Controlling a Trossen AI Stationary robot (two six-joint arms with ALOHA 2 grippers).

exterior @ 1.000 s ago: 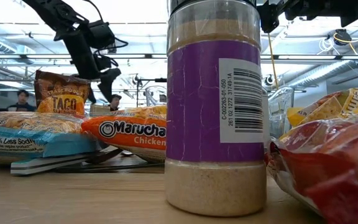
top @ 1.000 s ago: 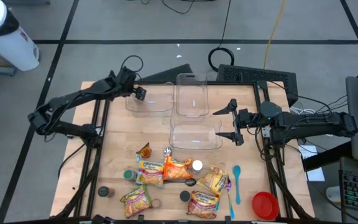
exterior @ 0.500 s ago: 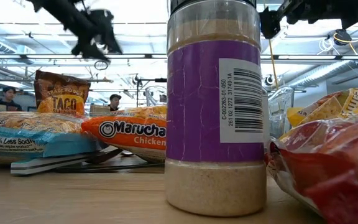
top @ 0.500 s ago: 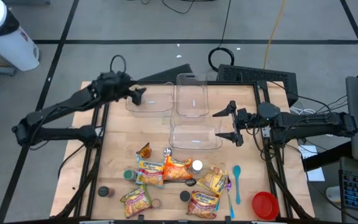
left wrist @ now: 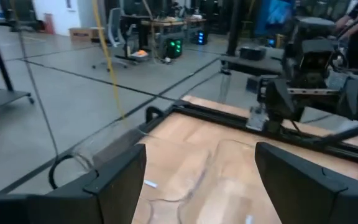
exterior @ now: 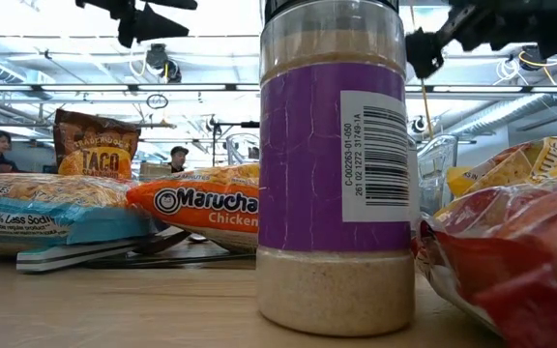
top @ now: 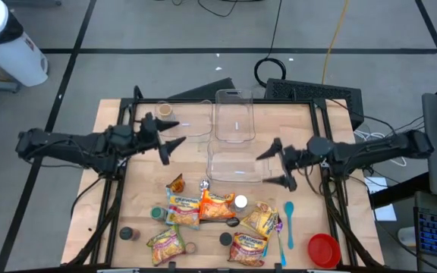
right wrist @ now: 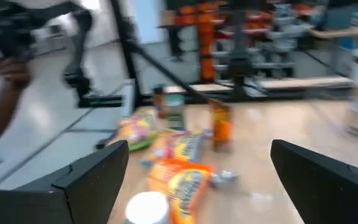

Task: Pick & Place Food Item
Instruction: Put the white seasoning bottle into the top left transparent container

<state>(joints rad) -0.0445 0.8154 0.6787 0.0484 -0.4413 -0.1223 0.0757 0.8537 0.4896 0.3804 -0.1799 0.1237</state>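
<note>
Several ramen packets (top: 217, 206) lie in a pile at the table's near middle, with a taco packet (top: 175, 183), small jars (top: 158, 214) and a white-lidded jar (top: 240, 202). In the low view a purple-label jar (exterior: 337, 174) stands in front of a Maruchan packet (exterior: 196, 208). My left gripper (top: 174, 141) is open and empty, above the table beside the far left clear container (top: 182, 117). My right gripper (top: 270, 167) is open and empty at the right end of the near clear container (top: 237, 163), facing the packets (right wrist: 179, 168).
A third clear container (top: 234, 115) stands at the far middle. A blue spoon (top: 289, 224) and a red bowl (top: 323, 249) lie at the near right. Bare wood shows at the left (top: 139, 189). People show in the room behind in the low view.
My left gripper has swung from over the far left container toward the table's near edge and now points toward the table's right. My right gripper has shifted a little toward the near edge and the food pile. Nothing on the table has moved.
</note>
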